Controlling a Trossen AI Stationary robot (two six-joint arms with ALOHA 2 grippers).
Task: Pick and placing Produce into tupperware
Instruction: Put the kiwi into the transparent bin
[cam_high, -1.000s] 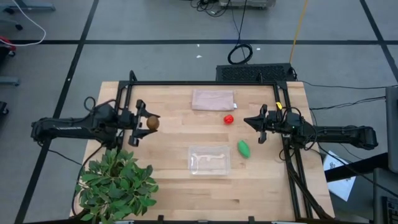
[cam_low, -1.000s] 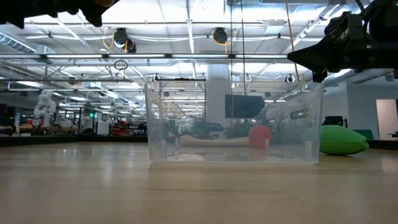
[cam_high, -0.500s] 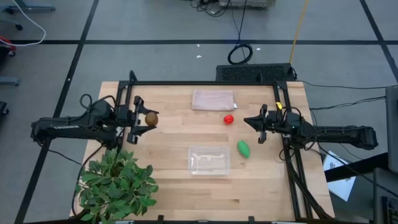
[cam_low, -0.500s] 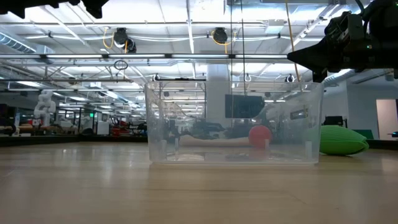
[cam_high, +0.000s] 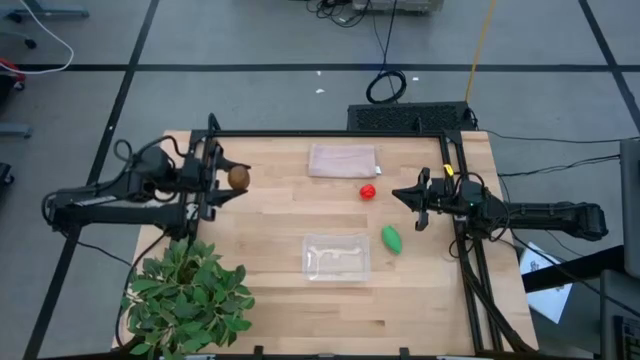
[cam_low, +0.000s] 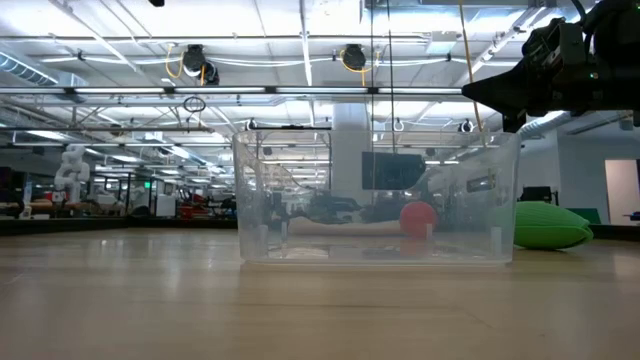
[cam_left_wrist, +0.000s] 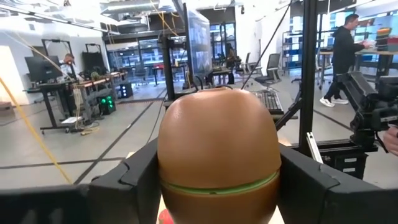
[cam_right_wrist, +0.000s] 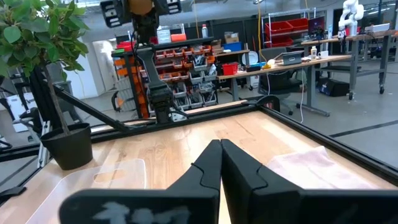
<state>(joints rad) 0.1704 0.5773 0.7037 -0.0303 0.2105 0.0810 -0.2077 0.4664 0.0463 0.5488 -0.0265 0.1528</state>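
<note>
The brown kiwi (cam_high: 239, 178) is held above the table's far left part with my left gripper (cam_high: 226, 179) shut on it; it fills the left wrist view (cam_left_wrist: 217, 143). The clear tupperware (cam_high: 337, 257) stands on the table's near middle. A red round fruit (cam_high: 368, 190) and a green oval (cam_high: 391, 239) lie on the wood to its right. My right gripper (cam_high: 404, 195) is shut, hovering at the right beyond the red fruit, holding nothing. My left gripper pinches the kiwi between its two fingers, one finger (cam_left_wrist: 134, 180) on each of its opposite sides (cam_left_wrist: 166, 163). The fingers lie level and come from the table's left. The kiwi is lifted clear of the table, its rounded end pointing away from the wrist.
A pinkish-beige flat cloth (cam_high: 342, 160) lies at the far middle. A leafy potted plant (cam_high: 188, 298) stands at the near left corner. A black frame (cam_high: 330, 133) runs along the table's far edge and down both sides. Bare wood lies left of the tupperware.
My left gripper has gone up with the kiwi, staying level and shut on it, and has left the top of the low view. The kiwi hangs higher above the table than before. The right arm has kept still.
</note>
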